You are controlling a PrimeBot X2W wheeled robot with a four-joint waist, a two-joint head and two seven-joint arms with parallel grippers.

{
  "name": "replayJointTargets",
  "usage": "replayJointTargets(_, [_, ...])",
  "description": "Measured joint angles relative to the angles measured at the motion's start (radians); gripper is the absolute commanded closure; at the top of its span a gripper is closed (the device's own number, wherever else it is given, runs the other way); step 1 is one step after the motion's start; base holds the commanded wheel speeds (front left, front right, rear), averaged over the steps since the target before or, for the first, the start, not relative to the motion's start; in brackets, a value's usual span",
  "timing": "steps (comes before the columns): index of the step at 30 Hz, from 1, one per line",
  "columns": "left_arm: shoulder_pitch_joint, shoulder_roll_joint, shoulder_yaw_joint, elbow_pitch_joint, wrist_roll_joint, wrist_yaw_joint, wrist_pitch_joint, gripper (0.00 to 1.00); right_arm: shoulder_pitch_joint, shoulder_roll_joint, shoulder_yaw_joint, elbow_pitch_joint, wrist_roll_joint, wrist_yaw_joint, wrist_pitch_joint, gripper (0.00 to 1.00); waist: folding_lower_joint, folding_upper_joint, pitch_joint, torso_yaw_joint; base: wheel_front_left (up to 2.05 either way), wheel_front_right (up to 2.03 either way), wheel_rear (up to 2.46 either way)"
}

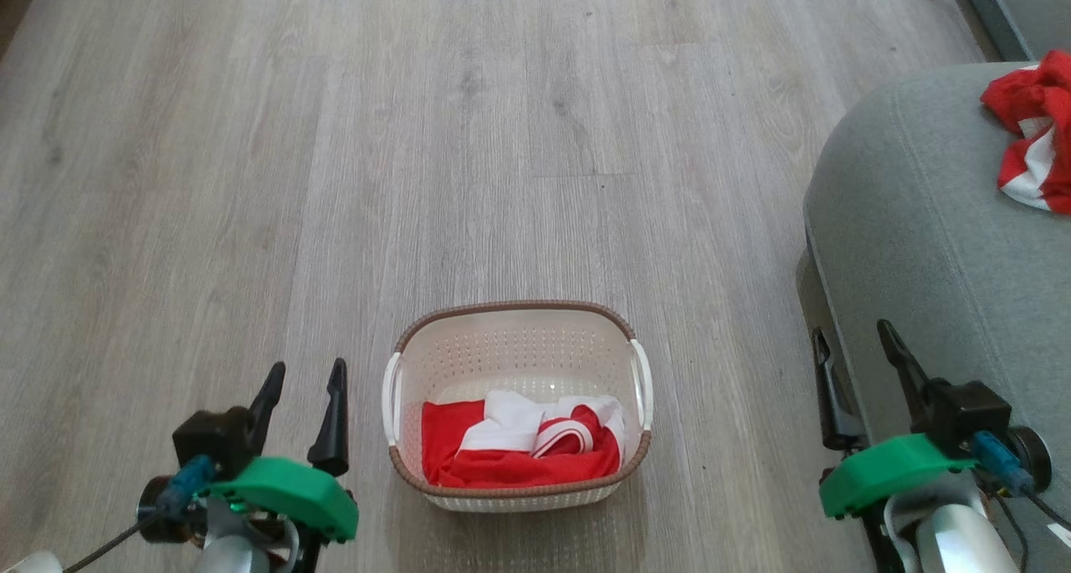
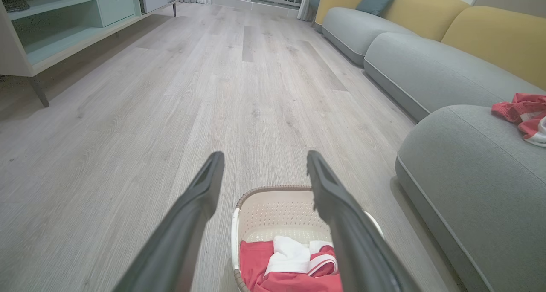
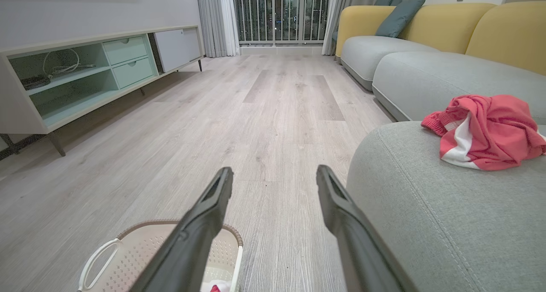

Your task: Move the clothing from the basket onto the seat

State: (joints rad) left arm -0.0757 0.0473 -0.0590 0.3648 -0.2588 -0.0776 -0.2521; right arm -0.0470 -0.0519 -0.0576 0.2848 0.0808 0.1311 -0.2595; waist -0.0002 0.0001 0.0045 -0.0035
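Note:
The cream basket (image 1: 435, 347) with a brown rim stands on the wood floor in front of me, also seen as the basket (image 2: 273, 206) and the basket (image 3: 128, 249). Red and white clothing (image 1: 519, 443) lies in its near half, clothing (image 2: 290, 266). A second red and white garment (image 1: 1033, 130) rests on the grey-green seat (image 1: 912, 222) at the right, garment (image 3: 486, 132), garment (image 2: 522, 115). My left gripper (image 1: 305, 376) is open to the left of the basket, and my right gripper (image 1: 853, 343) is open beside the seat's front edge. Both hold nothing.
More grey sofa cushions (image 3: 426, 70) with yellow backs (image 3: 503, 32) run along the right side. A low pale-green cabinet (image 3: 76, 79) stands along the left wall. Open wood floor (image 1: 502, 138) stretches ahead of the basket.

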Motion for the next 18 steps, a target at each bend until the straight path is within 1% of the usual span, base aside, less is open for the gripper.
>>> replayJointTargets(7, [-0.001,-0.001,-0.002,0.0,0.002,-0.007,0.0,0.0,-0.001,0.0,0.018,0.006,0.002,0.0,0.0,0.0,0.0,0.0,-0.001,0.005,0.0,0.0,0.0])
replayJointTargets(18, [-0.001,-0.001,-0.006,-0.001,0.002,0.001,0.0,0.0,-0.002,0.001,0.027,0.015,0.008,0.0,0.0,0.0,0.0001,0.0,-0.001,0.008,0.0,0.0,0.0])
